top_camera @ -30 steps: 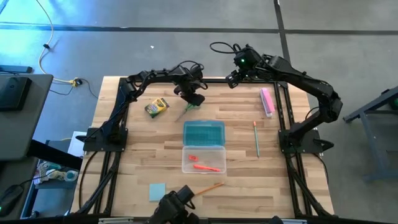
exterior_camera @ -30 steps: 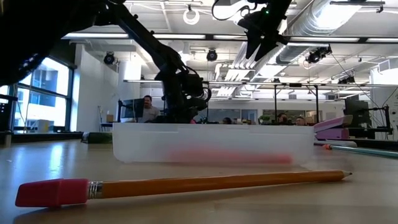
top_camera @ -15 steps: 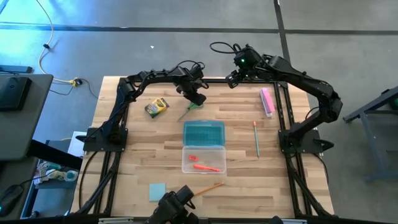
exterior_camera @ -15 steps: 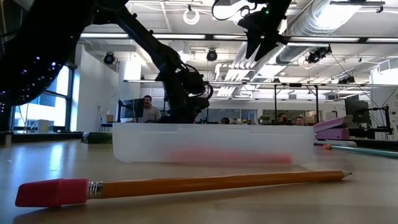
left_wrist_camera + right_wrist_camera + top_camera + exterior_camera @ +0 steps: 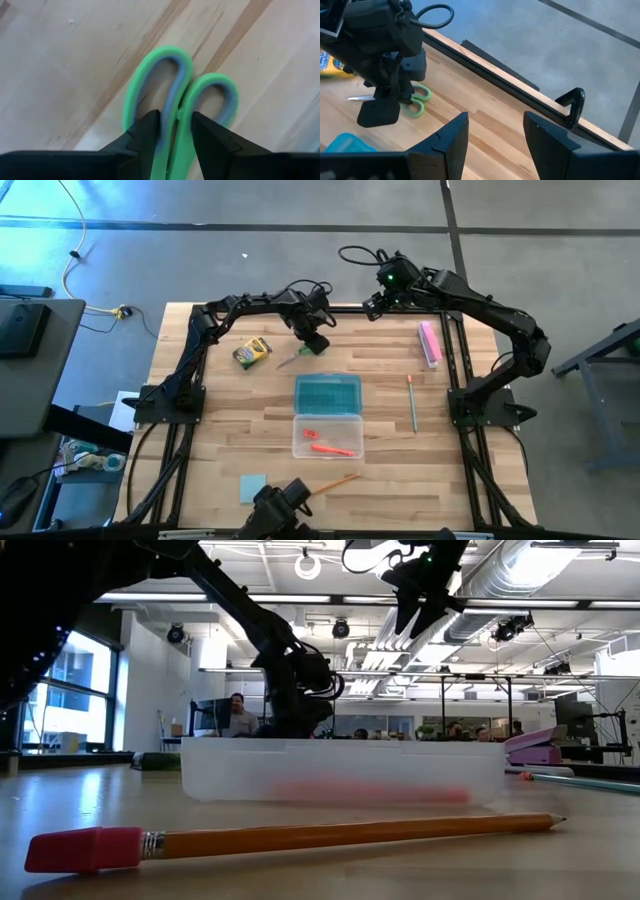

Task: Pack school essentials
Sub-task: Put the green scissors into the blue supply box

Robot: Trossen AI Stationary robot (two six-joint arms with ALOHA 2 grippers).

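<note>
The left claw (image 5: 170, 131) straddles the scissors (image 5: 182, 100) where the two green handle loops meet, flat on the bench (image 5: 220, 410) beside the crayon box (image 5: 252, 352). Light, stiff, likely slick plastic. The right claw (image 5: 495, 132) hangs wide open above the bench's far edge.

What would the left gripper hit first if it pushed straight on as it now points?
Nothing new: the left gripper is part open around the scissors, so its fingertips would probably press into the table under them.

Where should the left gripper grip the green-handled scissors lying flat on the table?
At the handle end, from above: the green-handled scissors lie flat with loops side by side, and the left gripper already straddles the bars where both loops meet.
</note>
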